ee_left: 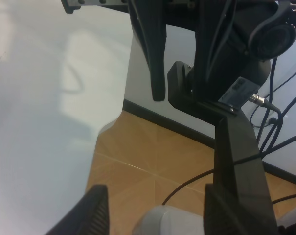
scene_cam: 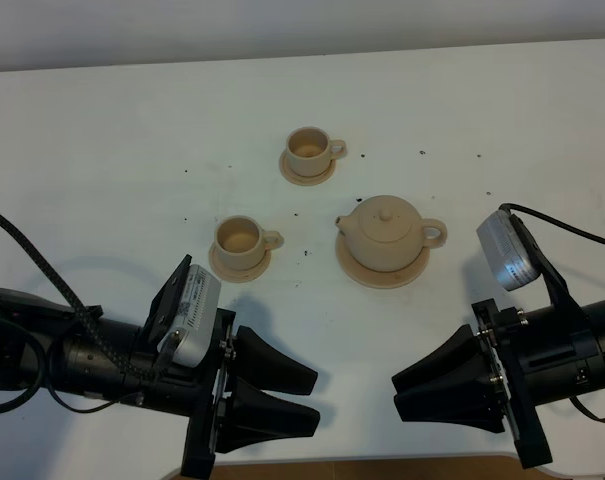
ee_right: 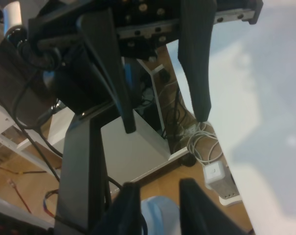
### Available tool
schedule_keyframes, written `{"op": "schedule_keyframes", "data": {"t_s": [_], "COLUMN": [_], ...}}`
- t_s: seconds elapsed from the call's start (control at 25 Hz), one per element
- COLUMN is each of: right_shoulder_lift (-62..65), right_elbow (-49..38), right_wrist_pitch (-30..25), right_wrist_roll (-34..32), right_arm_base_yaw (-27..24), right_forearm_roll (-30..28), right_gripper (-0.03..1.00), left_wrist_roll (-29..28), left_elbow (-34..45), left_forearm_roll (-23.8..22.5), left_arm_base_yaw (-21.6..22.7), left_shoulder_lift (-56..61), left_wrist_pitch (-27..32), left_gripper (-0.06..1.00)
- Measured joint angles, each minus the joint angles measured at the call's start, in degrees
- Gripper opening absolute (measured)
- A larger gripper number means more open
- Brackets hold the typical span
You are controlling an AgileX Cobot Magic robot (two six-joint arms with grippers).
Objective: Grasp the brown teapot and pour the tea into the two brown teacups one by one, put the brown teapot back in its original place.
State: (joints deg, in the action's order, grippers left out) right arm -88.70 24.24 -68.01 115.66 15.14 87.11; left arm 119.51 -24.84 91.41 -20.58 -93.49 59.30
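One brown teapot (scene_cam: pixel 386 232) is seen on the white table (scene_cam: pixel 102 150), a little right of the middle in the high view. Its knobbed lid is on, its spout is turned to the left of that view and its ring handle to the right. It is seated upright on the wide saucer (scene_cam: pixel 382 274), of which only the rim shows around its base.

Two brown teacups are counted, each upright on a small saucer of its own, so that three saucers are on the table in all. The far teacup (scene_cam: pixel 307 148) is set behind the teapot and to its left, on the far small saucer (scene_cam: pixel 308 177). The near teacup (scene_cam: pixel 239 236) is placed to the left of the teapot, on the near small saucer (scene_cam: pixel 240 268). Both cup handles are turned to the right. The cups are well apart from each other and from the teapot.

Small dark specks (scene_cam: pixel 309 253) are scattered over the table between and around the crockery.

Two grippers are held low at the near edge of the table, facing each other and well clear of the crockery. The left gripper (scene_cam: pixel 317 395) is spread wide with nothing between its fingers. The right gripper (scene_cam: pixel 396 391) is parted only narrowly, and nothing is gripped by it either.
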Motion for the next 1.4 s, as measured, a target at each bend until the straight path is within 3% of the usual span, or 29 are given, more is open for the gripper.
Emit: {"op": "schedule_keyframes", "data": {"t_s": [1.4], "right_shoulder_lift": [0.0], "right_elbow": [0.0], "right_wrist_pitch": [0.0], "right_wrist_roll": [0.0], "right_arm_base_yaw": [0.0], "right_forearm_roll": [1.6], "right_gripper": [0.22], "left_wrist_roll": [0.0], "left_elbow": [0.0], "left_forearm_roll": [0.1], "left_arm_base_yaw": [0.0], "left_shoulder_lift": [0.0], "left_wrist_pitch": [0.0], "left_gripper": [0.44]}}
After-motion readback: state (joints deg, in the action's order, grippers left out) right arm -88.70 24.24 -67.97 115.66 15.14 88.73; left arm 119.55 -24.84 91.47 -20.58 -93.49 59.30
